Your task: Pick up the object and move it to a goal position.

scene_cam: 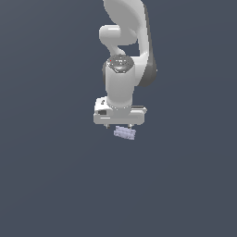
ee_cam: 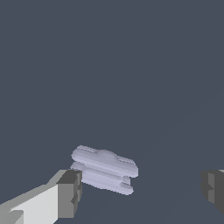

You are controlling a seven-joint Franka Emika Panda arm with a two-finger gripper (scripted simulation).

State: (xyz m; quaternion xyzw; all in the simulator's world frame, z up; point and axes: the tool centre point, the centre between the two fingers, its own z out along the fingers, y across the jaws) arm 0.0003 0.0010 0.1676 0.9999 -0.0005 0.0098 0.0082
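- Gripper point(ee_cam: 140, 192) spread wide, nothing pinched; one finger point(ee_cam: 69, 192) close beside the block's end, the other finger point(ee_cam: 213, 189) well apart from it across bare floor.
- Object point(ee_cam: 104, 169), a pale lavender knobbly block, lying flat between the fingers but off-centre, crowded toward the nearer finger and set at a slight angle to the line between them.
- Likely trouble: closing from here would probably shove the block sideways or twist it before both pads meet, since one pad would reach it long before the other.
- Bumpy surface: uneven pad contact possible, hence a slip on lifting.
- Descent without re-centring: nearer fingertip may land on the block's end and tip it.
- Farther out, in the exterior view: gripper point(scene_cam: 119, 125) hanging straight down from the white arm point(scene_cam: 121, 69), object point(scene_cam: 125, 133) just below it on the plain dark floor point(scene_cam: 55, 185); no goal marker visible.
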